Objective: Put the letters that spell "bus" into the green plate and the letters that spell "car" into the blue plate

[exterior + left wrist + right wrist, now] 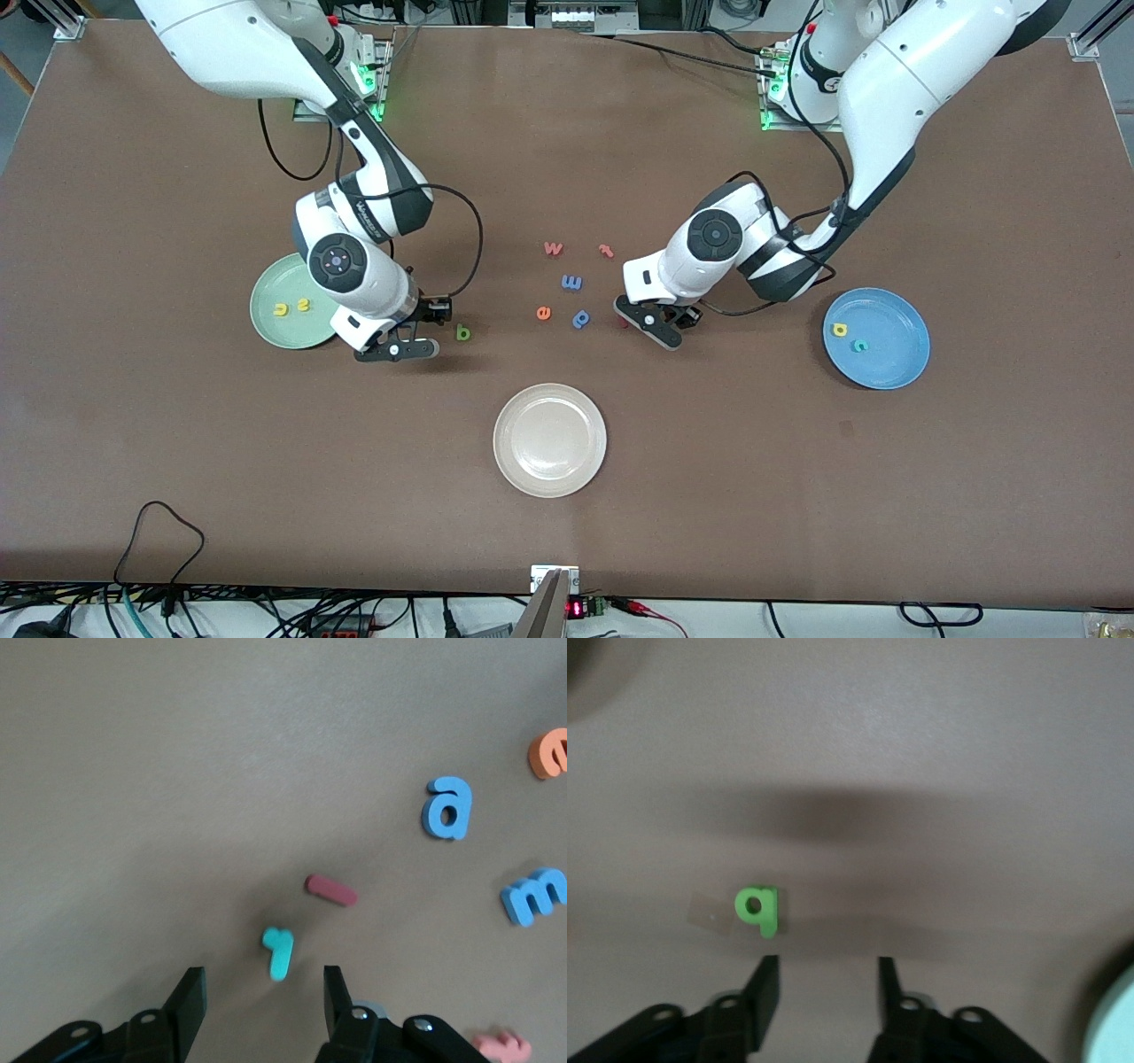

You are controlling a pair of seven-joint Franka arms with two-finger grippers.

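The green "b" point(462, 332) point(757, 910) lies on the table beside my right gripper point(399, 348) point(827, 970), just off one fingertip point(766, 967); that gripper is open and holds nothing. Two yellow letters point(292, 307) lie in the green plate point(266, 323), whose rim point(1114, 1019) shows beside the right gripper. The teal "r" point(278, 952) lies just ahead of my left gripper point(660, 328) point(261, 985), which is low over the table, open and holding nothing. A yellow "a" point(839, 330) and a teal "c" point(858, 346) lie in the blue plate point(895, 354).
A cream plate point(549, 478) sits nearer the front camera at mid table. Loose letters lie between the arms: blue "a" point(581, 318) point(447, 807), blue "m" point(571, 282) point(534, 896), orange "e" point(543, 312) point(549, 753), a "w" point(553, 248), pink "t" point(606, 251). A dark red bar point(330, 889) lies by the "r".
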